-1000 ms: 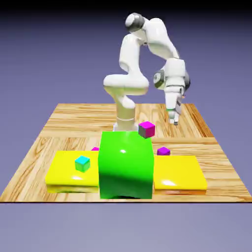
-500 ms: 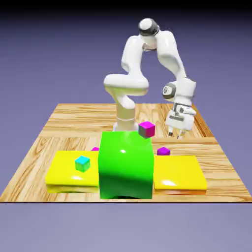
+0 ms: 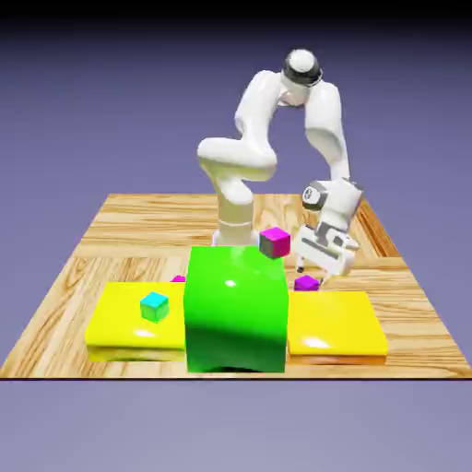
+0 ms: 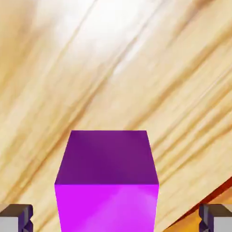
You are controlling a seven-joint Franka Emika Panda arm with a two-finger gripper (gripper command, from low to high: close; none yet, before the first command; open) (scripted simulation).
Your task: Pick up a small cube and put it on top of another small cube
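One small cube [image 3: 306, 283], plain magenta, rests on the wood just behind the right yellow slab. In the hand view this small cube [image 4: 107, 176] fills the lower middle. My gripper [image 3: 310, 270] hangs tilted just above it and stands open. Its grey fingertips [image 4: 16, 216] show at the bottom corners of the hand view, clear of the cube's sides, around my gripper [image 4: 116, 219]. The other small cube [image 3: 178, 278] peeks out behind the green block's left edge, mostly hidden.
A big green block [image 3: 234, 308] stands at the table's front middle, with a larger magenta-topped, grey-sided cube [image 3: 275, 241] at its back right corner. Yellow slabs [image 3: 334, 324] flank it. A cyan cube [image 3: 154, 306] sits on the left slab [image 3: 120, 323].
The arm has swung down and toward the exterior view's left, bringing the gripper from above the back right of the table to just over the right-hand small cube.
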